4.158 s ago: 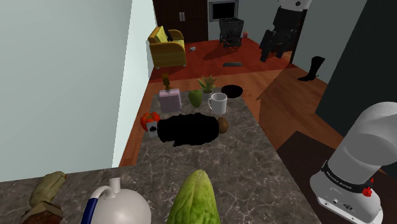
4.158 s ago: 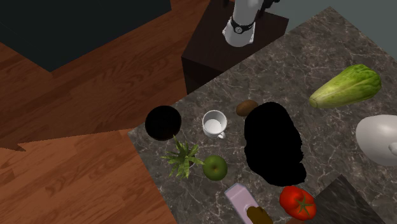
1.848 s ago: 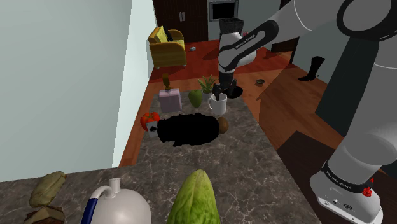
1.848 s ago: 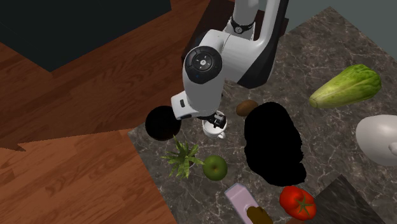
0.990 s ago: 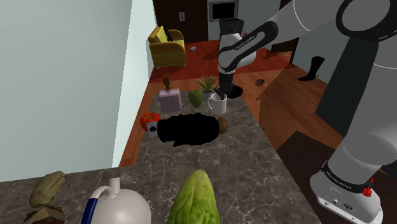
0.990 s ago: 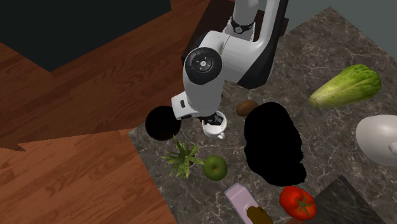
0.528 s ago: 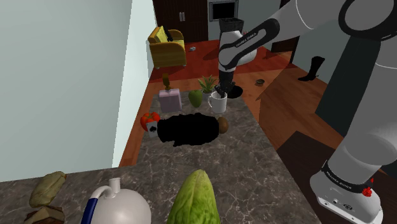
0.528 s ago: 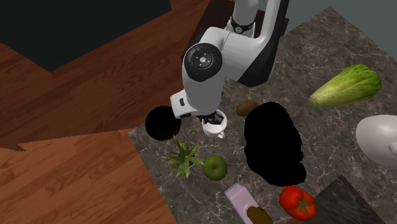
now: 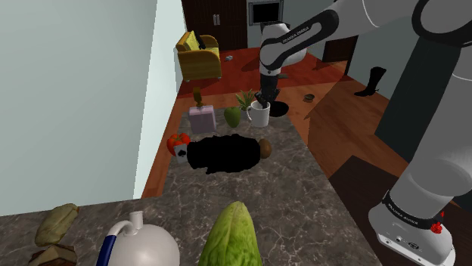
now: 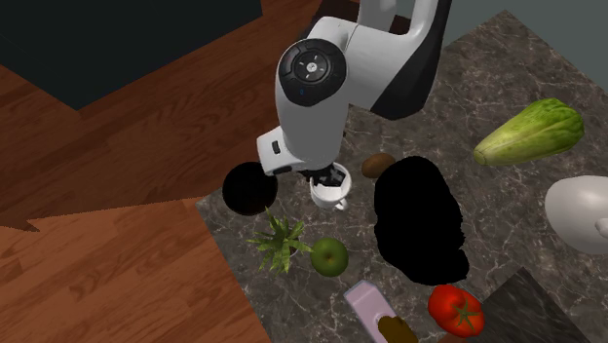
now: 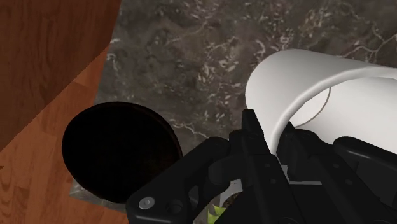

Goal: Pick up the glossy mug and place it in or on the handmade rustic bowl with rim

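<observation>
Closest to us in the shoulder view are a big green lettuce (image 9: pixel 234 238) & a white jug (image 9: pixel 147 243) w/ a blue handle. Both lie on the dark stone counter (image 9: pixel 302 204). The white arm (image 9: pixel 423 181) goes up from its stand on that view's right.

Further along the counter we see a flat black patch (image 9: pixel 223 153). A brown kiwi (image 9: pixel 265 146) sits just beside one end of it & a red tomato (image 9: pixel 179 141) beside the other end.

Behind those stand a pink carton (image 9: pixel 202 118), a green apple (image 9: pixel 232 115) & a small plant (image 9: pixel 246 98), close together.

Next is the white mug (image 9: pixel 260 113), near the counter's far end. The black gripper (image 9: pixel 262 102) comes down on it from above & pinches it. In the wrist view the mug's wall is squeezed btw the two fingers (image 11: pixel 251 137), at the rim. We can't tell if the mug's bottom touches the counter.

The bowl (image 9: pixel 281 108) is round & almost black. It sits on the counter's far corner, just beside the mug but not touching it. In the second ext. view it is on the mug's left.

Past the counter we see a red-brown wood floor (image 9: pixel 333 98), & far back a yellow armchair (image 9: pixel 200 57).
</observation>
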`<action>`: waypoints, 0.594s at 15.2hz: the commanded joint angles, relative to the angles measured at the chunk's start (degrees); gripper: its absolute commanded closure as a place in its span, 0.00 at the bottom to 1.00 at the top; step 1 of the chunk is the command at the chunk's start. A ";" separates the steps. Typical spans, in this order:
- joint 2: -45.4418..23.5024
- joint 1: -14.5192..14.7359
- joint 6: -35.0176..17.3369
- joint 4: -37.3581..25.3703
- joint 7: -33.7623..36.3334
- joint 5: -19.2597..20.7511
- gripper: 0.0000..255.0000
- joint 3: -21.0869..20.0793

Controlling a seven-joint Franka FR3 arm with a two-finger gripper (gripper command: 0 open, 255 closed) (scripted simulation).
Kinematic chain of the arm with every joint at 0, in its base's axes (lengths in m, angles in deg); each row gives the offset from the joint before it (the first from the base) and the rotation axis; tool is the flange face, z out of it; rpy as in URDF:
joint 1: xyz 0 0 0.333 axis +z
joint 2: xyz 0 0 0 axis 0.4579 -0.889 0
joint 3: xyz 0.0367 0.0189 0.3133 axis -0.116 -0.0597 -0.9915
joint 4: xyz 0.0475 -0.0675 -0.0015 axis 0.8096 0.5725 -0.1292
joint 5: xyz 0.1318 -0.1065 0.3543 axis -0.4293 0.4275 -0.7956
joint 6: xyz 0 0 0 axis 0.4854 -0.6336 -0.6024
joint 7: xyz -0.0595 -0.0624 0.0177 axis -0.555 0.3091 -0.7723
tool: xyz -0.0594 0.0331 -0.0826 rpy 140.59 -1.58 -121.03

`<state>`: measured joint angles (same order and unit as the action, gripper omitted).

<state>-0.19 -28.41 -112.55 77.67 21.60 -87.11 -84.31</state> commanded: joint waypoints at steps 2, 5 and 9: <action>1.05 0.01 2.19 -1.14 0.15 0.03 1.00 -0.01; 1.80 0.00 4.35 -2.56 0.25 0.06 1.00 0.00; 2.64 -0.02 7.26 -4.63 0.39 0.11 1.00 0.01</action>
<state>2.26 -28.46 -106.07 73.63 21.90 -87.01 -84.28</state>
